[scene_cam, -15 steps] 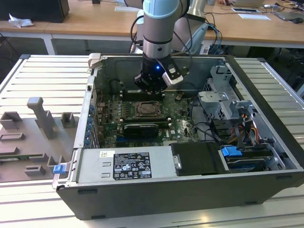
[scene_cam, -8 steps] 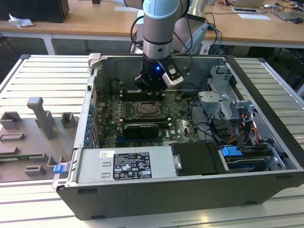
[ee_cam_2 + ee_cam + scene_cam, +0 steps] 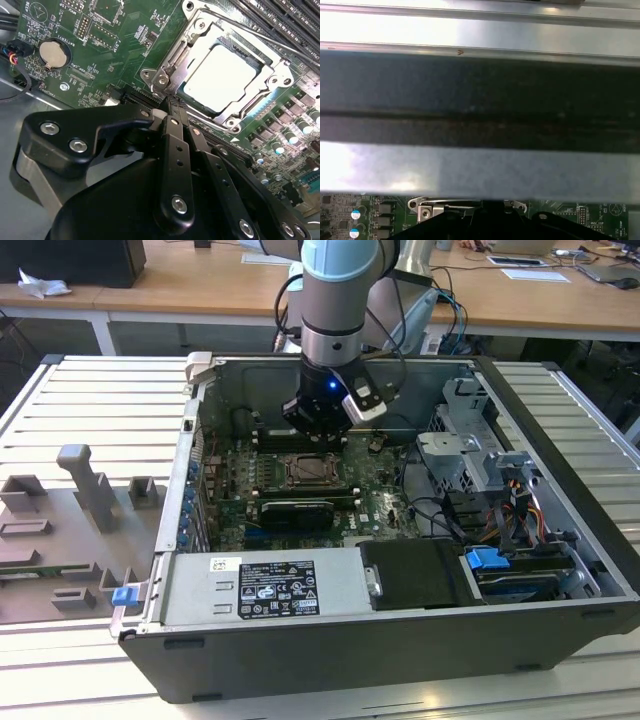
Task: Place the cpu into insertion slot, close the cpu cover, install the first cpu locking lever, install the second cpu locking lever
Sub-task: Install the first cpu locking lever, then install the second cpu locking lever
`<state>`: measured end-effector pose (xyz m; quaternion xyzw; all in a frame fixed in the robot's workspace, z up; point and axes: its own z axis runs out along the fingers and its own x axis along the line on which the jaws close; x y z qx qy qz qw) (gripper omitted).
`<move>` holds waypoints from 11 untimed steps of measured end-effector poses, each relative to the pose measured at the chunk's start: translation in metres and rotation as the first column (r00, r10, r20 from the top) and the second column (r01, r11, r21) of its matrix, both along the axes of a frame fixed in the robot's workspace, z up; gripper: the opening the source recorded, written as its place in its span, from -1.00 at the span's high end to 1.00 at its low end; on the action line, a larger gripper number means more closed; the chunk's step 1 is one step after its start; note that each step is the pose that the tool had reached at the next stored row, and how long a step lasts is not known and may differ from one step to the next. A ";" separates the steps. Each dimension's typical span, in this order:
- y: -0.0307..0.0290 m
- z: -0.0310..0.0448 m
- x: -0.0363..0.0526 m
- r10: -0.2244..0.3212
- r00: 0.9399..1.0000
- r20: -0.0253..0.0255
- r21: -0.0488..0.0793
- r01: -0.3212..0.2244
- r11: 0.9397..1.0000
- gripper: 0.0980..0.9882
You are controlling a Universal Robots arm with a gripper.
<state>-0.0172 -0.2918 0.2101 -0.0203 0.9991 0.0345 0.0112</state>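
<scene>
Claw (image 3: 170,107) fingers, seen nearest in the second wrist view, are drawn together to a narrow tip with nothing between them, and that tip sits at the corner of the insertion slot (image 3: 220,75), on or just above the lever hardware by the hinge. Just beyond it the cpu (image 3: 220,77) lies flat in the slot, its pale face showing through the square cut-out of the cpu cover (image 3: 197,47), which appears to be folded down over it. The step in hand looks like work on a locking lever; to do it well the tip should bear on the thin lever alone, stay clear of the cover and the green circuit board (image 3: 100,55), and sweep along the lever's own arc toward its catch. In the exterior view the arm reaches down into the open computer case (image 3: 560,440), standing on the slatted bench (image 3: 90,400), with the socket directly beneath.
</scene>
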 end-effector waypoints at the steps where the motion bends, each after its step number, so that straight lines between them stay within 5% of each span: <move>1: -0.0002 0.0000 0.0000 0.000 1.000 0.000 0.000 0.000 1.000 0.98; 11: -0.0043 0.0000 0.0000 0.000 1.000 0.000 0.000 0.000 1.000 0.98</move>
